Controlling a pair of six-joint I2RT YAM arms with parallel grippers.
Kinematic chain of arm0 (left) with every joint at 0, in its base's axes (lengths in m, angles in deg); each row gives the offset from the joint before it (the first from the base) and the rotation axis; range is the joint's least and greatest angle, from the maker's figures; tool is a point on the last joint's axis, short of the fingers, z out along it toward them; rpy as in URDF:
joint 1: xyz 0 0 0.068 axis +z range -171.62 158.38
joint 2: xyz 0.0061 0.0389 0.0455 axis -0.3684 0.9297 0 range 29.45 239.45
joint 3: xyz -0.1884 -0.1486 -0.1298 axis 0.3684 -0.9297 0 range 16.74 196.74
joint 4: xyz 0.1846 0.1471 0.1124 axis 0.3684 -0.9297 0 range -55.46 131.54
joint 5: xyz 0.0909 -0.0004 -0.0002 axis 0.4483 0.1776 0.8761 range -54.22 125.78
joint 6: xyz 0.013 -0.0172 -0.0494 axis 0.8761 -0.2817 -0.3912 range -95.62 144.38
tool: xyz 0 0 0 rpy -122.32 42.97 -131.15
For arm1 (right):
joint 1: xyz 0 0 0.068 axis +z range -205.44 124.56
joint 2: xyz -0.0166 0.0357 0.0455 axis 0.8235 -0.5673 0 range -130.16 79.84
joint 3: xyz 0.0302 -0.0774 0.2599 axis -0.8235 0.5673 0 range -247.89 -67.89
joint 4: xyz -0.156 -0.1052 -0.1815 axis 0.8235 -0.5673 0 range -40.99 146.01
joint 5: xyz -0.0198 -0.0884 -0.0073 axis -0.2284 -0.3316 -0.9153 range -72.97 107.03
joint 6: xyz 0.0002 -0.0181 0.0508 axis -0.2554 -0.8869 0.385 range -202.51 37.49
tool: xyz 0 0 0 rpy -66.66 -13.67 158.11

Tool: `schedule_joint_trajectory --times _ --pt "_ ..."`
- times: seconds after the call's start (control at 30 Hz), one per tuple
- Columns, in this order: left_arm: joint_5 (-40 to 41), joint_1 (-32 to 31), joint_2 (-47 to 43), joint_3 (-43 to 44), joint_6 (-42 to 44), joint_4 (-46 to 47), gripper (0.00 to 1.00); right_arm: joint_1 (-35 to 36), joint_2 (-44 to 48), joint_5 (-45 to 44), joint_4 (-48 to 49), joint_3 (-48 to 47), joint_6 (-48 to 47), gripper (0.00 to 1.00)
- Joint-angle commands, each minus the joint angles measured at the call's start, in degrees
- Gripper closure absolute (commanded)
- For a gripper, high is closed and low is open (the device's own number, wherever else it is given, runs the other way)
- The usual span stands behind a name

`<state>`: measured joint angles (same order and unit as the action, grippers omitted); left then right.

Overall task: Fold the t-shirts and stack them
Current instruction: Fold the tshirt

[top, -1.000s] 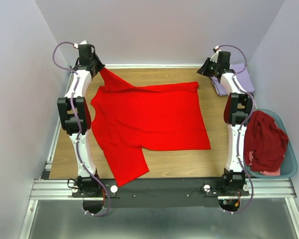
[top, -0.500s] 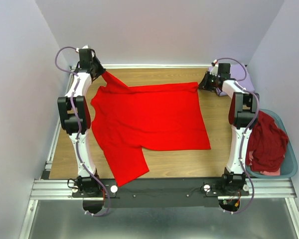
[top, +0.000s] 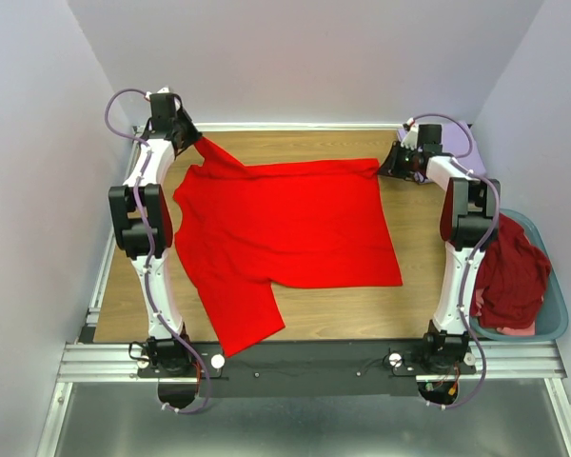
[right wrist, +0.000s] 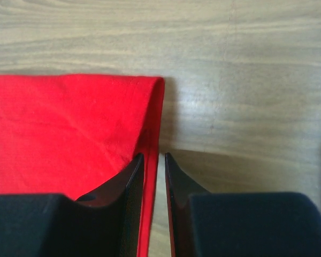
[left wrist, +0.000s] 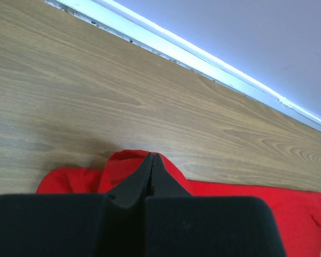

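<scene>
White left arm [top: 158, 286] and right arm [top: 454, 278], black joints [top: 138, 221], lilac cables [top: 113, 107].

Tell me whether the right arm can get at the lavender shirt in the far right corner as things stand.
Probably yes. The lavender shirt lies beyond the right gripper, nothing between them. Its fingers stand slightly apart astride a corner of the red shirt, not clamped, so the arm looks free to go.

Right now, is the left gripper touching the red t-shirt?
Touching. The left wrist view shows the left gripper shut on a bunched fold of the red t-shirt. The top view shows that corner stretched up to it.
</scene>
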<state>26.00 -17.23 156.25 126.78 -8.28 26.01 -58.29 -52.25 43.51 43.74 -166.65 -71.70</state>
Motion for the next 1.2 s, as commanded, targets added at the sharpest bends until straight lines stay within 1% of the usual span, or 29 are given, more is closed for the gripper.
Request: schedule_joint_trajectory --times 0.0,0.3,0.53,0.83,1.0,1.03,1.17 --pt "-1.1 -0.1 -3.7 -1.3 1.5 0.2 1.00 -0.5 3.1 2.4 -0.6 1.9 -2.4 0.71" --pt "-1.1 0.0 -3.8 -1.4 1.9 0.1 1.00 -0.5 1.4 7.0 -0.1 -0.7 -0.9 0.71" --pt "-1.3 -0.1 -3.6 -1.5 2.0 0.0 1.00 -0.5 -1.8 5.2 0.4 -3.2 1.5 0.71" --pt "-1.5 -0.1 -3.3 -1.3 2.1 -0.1 1.00 -0.5 -4.8 5.8 0.8 -4.9 3.1 0.71" --pt "-1.6 -0.1 -3.4 -1.4 2.2 -0.2 1.00 -0.5 -2.7 3.0 0.8 -1.6 2.7 0.71" --pt "-1.5 -0.1 -3.4 -1.4 2.2 -0.1 1.00 -0.5 -2.6 0.8 0.8 -1.2 3.0 0.72" --pt "-1.7 -0.1 -3.4 -1.5 2.2 -0.3 1.00 -0.6 -1.5 -2.5 0.9 0.4 3.8 0.72"
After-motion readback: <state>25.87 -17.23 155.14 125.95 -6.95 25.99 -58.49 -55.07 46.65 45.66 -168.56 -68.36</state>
